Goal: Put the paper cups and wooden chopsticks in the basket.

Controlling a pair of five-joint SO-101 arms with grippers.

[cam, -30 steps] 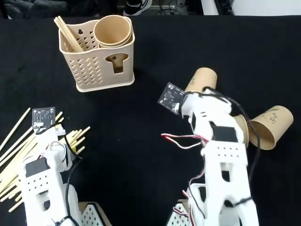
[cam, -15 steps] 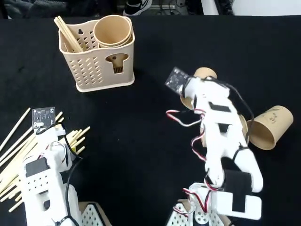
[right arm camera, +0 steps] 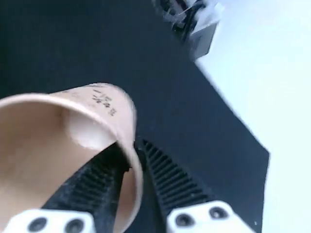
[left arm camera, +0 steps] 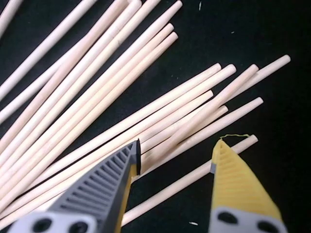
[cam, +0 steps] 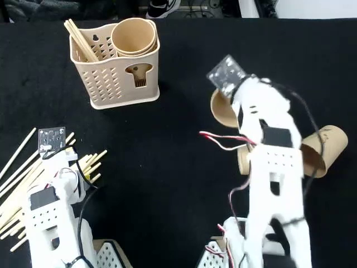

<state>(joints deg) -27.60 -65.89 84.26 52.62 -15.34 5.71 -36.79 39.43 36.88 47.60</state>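
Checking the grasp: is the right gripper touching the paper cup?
Touching. The right wrist view shows the right gripper clamped on the paper cup, one finger inside, one outside.

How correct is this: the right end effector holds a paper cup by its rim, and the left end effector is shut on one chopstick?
Partly. The left end effector is open above the loose chopsticks and grips none, as the left wrist view shows. The right end effector does hold a paper cup by its rim.
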